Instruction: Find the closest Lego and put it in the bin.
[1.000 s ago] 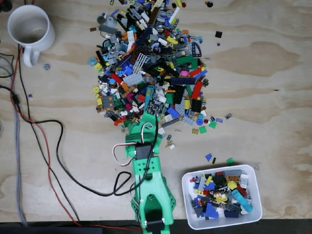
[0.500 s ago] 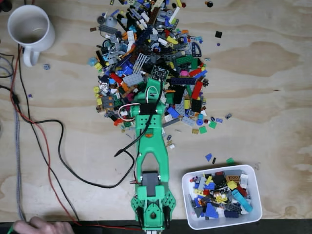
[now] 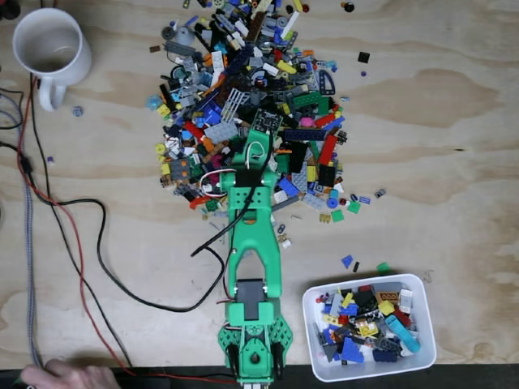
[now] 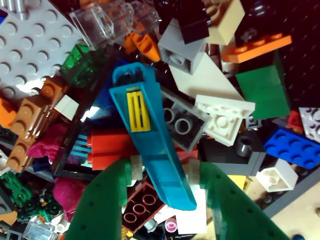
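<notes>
A big heap of mixed Lego (image 3: 251, 105) covers the upper middle of the plywood table. My green arm (image 3: 253, 243) reaches from the bottom edge up into the heap's near side. In the wrist view my gripper (image 4: 165, 167) has its two green fingers (image 4: 102, 205) either side of a long teal wedge piece (image 4: 145, 125) with a yellow striped sticker. Their white pads press on both of its flanks while it lies on the heap. The bin (image 3: 308, 340), a white tub holding several Lego pieces, stands at the lower right, to the right of my arm's base.
A white mug (image 3: 50, 44) stands at the top left. Black and red cables (image 3: 89, 259) loop across the table's left side. A hand (image 3: 69, 377) rests at the bottom left edge. A few loose pieces (image 3: 347, 261) lie just above the bin.
Over the last second the arm stretched from the heap's near edge into the heap, then stayed almost still. A hand appeared at the bottom left.
</notes>
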Action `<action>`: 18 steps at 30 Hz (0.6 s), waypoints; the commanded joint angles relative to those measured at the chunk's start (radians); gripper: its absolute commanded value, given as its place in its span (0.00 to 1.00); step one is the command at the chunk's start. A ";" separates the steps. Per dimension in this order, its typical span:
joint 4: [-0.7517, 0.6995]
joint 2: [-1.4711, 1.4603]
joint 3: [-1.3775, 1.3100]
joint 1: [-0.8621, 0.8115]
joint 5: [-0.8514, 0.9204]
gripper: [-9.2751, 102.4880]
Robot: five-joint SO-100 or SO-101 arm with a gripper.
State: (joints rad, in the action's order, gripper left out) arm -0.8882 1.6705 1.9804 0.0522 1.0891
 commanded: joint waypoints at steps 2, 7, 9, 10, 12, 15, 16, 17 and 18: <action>0.018 -0.005 -0.052 0.023 -0.002 0.17; 0.025 -0.006 -0.038 0.040 -0.018 0.08; 0.015 0.003 -0.043 0.046 -0.029 0.08; 0.011 0.011 -0.046 0.049 -0.034 0.08; -0.017 0.023 -0.072 0.054 -0.041 0.08; -0.100 0.044 -0.150 0.057 -0.044 0.08; -0.129 0.052 -0.183 0.057 -0.044 0.08; -0.155 0.054 -0.215 0.057 -0.044 0.08; -0.176 0.055 -0.244 0.058 -0.046 0.08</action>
State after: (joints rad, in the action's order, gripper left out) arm -1.0094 1.6536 1.8791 0.1058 1.0477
